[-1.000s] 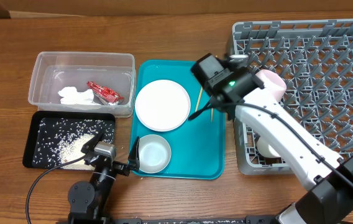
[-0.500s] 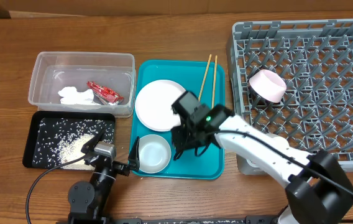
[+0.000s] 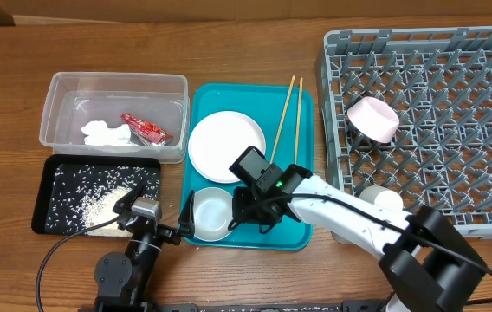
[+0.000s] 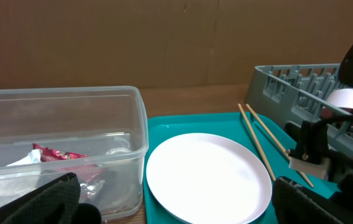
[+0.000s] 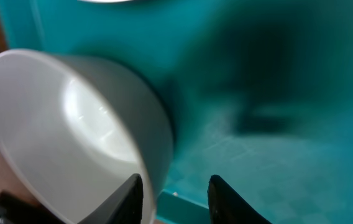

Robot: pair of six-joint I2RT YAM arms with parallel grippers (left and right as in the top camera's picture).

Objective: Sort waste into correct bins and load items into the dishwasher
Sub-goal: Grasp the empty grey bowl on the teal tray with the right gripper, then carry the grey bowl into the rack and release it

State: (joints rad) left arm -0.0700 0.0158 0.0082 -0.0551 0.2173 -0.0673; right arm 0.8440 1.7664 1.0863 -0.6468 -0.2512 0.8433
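Note:
A small white bowl (image 3: 210, 213) sits at the front of the teal tray (image 3: 298, 227). My right gripper (image 3: 239, 211) is closing at the bowl's right side. In the right wrist view its fingers (image 5: 133, 199) straddle the bowl's (image 5: 71, 130) rim, one inside and one outside. The round white plate (image 3: 226, 146) and two chopsticks (image 3: 288, 108) lie further back on the tray. My left gripper (image 3: 158, 208) is open and empty at the tray's front left corner; its view shows the plate (image 4: 207, 177). The red wrapper (image 3: 145, 128) and white paper (image 3: 106, 133) lie in the clear tub (image 3: 64, 91).
The black tray (image 3: 55, 169) holds loose rice (image 3: 99, 206) in front of the tub. The grey rack (image 3: 462, 95) at the right holds a pinkish bowl (image 3: 373, 119) and a white cup (image 3: 383, 201). My right arm stretches across the tray's front right.
My right gripper has moved from the tray's back right, past the plate, down and left to the small bowl. The chopsticks are now uncovered. The left arm has not moved.

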